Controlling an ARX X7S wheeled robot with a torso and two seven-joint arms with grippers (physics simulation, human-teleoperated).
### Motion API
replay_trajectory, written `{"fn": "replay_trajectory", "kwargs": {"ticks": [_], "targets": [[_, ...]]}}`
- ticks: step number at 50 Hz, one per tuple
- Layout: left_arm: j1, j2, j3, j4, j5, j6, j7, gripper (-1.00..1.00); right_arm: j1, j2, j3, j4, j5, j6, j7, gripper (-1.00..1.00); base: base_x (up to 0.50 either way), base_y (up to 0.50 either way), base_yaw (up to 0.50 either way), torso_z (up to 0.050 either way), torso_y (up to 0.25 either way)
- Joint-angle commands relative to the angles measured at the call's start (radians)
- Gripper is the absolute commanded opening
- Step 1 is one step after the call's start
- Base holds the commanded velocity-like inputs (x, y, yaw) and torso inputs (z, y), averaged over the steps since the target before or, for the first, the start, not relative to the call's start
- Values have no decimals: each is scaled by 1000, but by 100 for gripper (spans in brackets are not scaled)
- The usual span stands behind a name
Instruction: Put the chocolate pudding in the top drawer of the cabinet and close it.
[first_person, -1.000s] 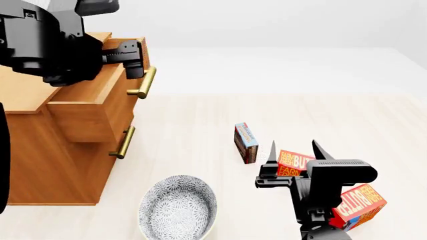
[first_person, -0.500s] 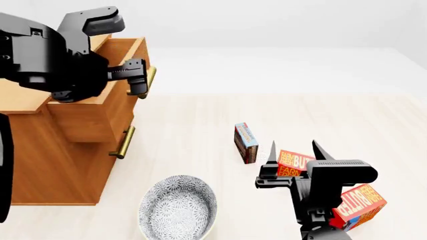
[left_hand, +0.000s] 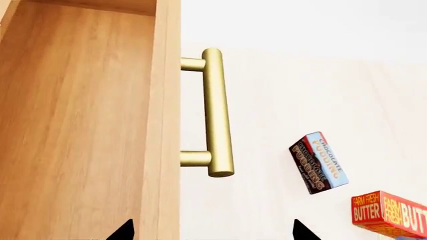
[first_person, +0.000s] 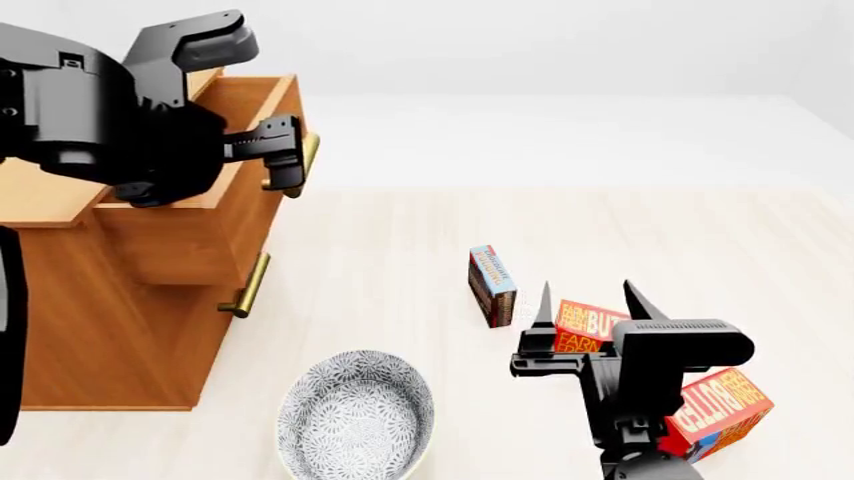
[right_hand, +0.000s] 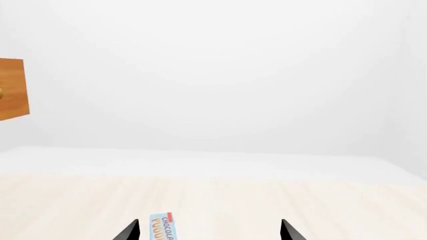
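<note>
Head view shows the chocolate pudding (first_person: 491, 284) standing on its edge on the pale floor, well apart from the cabinet (first_person: 107, 300) and not yet touched by any claw. Just beside it, on the side toward the robot, lies a red-orange butter box (first_person: 587, 325), and a different box (first_person: 721, 405) lies a little further. The right gripper (first_person: 585, 300) stands open, its two pointed fingers spread, just behind the butter box and near the pudding; in the right wrist view the light blue face of the pudding (right_hand: 162, 227) shows low between the two finger tips, so the claw looks roughly aimed at it. The left gripper (first_person: 283, 150) is up at the top drawer (first_person: 200, 215), which is pulled out, beside the brass bar handle (left_hand: 215, 112). In the left wrist view both its finger tips are spread, with the handle between them. I judge that the opening of the drawer is still in hand and the picking step has not begun. The next move calls for the left gripper to keep pulling the drawer further open, while the right claw stays still. A patterned bowl (first_person: 355, 420) sits near the cabinet, out of the way
</note>
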Motion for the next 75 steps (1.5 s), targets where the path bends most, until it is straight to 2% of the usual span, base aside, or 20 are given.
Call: {"fn": "replay_trajectory", "kwargs": {"ticks": [1,23,49,75], "targets": [[6,6,4,-5,-82,-1,-14,100,2,3,-3,-1,2,0,3,100,0,0,0,0,0],[23,40,42,11,-166,7,12,100,4,9,-6,-7,8,-1,7,100,0,0,0,0,0],[14,92,96,-1,-181,52,97,100,9,11,-12,1,16,-8,8,100,0,0,0,0,0],[15,141,122,4,-231,69,109,100,0,21,-13,-7,24,-13,13,100,0,0,0,0,0]]}}
